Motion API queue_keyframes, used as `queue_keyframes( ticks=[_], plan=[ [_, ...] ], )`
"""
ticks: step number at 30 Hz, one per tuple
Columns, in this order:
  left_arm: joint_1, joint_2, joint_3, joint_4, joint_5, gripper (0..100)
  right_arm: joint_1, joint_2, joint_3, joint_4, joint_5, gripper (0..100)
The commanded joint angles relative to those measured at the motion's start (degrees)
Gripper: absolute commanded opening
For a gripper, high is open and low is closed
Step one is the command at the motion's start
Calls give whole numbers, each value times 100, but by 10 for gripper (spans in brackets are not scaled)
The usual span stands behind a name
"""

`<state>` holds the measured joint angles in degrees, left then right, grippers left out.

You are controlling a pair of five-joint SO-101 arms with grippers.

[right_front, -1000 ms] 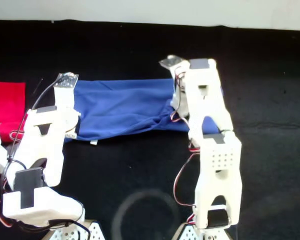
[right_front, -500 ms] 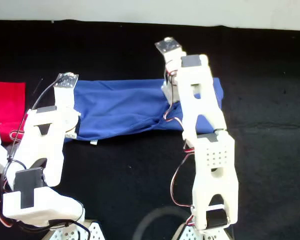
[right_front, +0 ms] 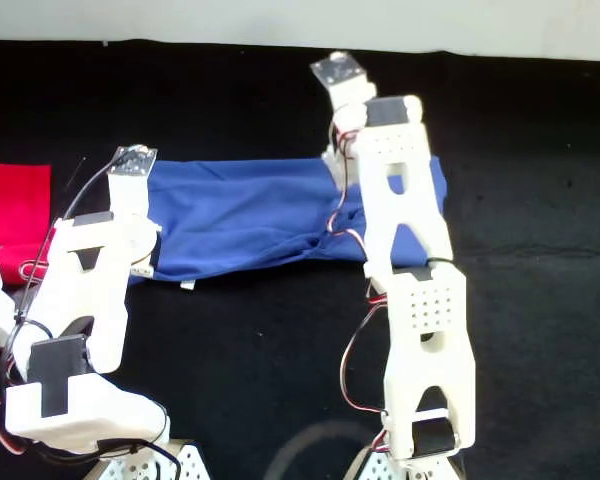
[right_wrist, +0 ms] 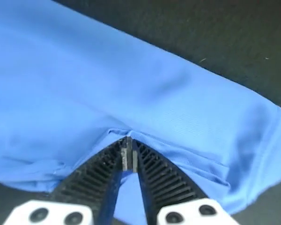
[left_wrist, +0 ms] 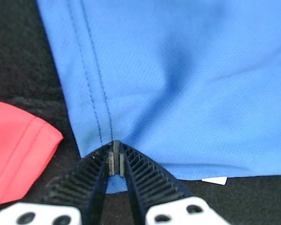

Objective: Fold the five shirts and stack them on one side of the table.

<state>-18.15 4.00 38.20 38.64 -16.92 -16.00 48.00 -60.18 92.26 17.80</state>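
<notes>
Clamping one blue shirt (right_front: 240,215) are left tool (left_wrist: 115,161), right tool (right_wrist: 129,157); one red shirt (right_front: 10,205) beside.

A black table (right_front: 540,330) is carrying two garments. A blue shirt (right_front: 240,215) is lying stretched sideways across its middle, and a red shirt (right_front: 10,210) is lying just beside it, at the left edge.

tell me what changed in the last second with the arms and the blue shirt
The right arm stretched away toward the far side of the table, and its wrist rose in the high view. The right gripper is now shut on a fold of the blue shirt. The left gripper, shut on the shirt's corner, and the red shirt stayed put.
</notes>
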Motion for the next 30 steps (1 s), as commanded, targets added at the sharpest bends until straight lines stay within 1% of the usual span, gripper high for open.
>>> queue_keyframes(
  ticks=[1, 2, 11, 18, 25, 30],
  plan=[
    [48, 57, 4, -176, -62, 8, -13, -57, -655, 752, -44, 5],
    [48, 57, 4, -176, -62, 8, -13, -48, -699, 892, -35, 5],
    [48, 57, 4, -176, -62, 8, 101, -92, 136, 884, -18, 5],
    [48, 57, 4, -176, -62, 8, -145, -40, 602, 848, -9, 5],
    [48, 57, 4, -176, -62, 8, -242, 22, 655, -31, -35, 5],
    [48, 57, 4, -176, -62, 8, -242, 497, 593, -242, -35, 5]
  ],
)
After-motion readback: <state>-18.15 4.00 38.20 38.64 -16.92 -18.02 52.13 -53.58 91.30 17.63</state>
